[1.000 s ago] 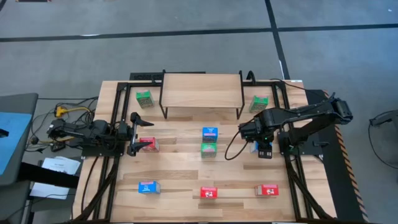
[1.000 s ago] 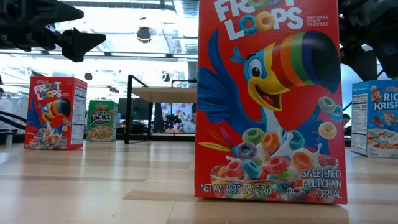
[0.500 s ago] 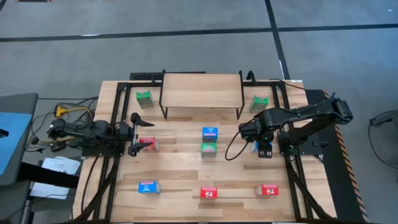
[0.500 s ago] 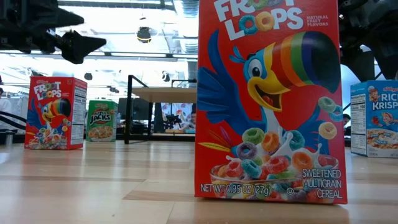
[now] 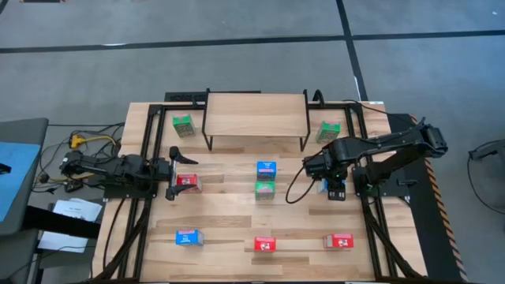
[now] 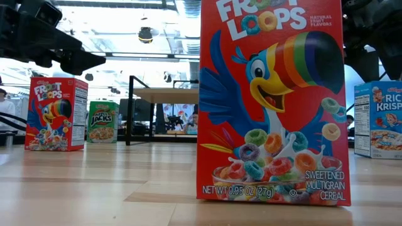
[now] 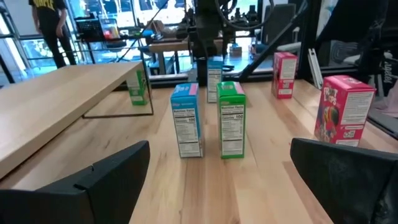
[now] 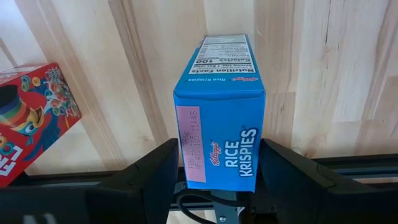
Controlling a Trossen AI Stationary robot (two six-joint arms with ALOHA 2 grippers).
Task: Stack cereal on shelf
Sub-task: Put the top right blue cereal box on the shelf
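Slatted wood table (image 5: 237,225); seemingly office behind.

a red cereal box (image 6: 271,100) fills the low view, its top cut off, hiding most of the shelf (image 6: 164,95).

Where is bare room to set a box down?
The shelf top is wholly bare. The tabletop strip between the middle green box and the front red box is free. It is crowded around the right gripper and its blue box.
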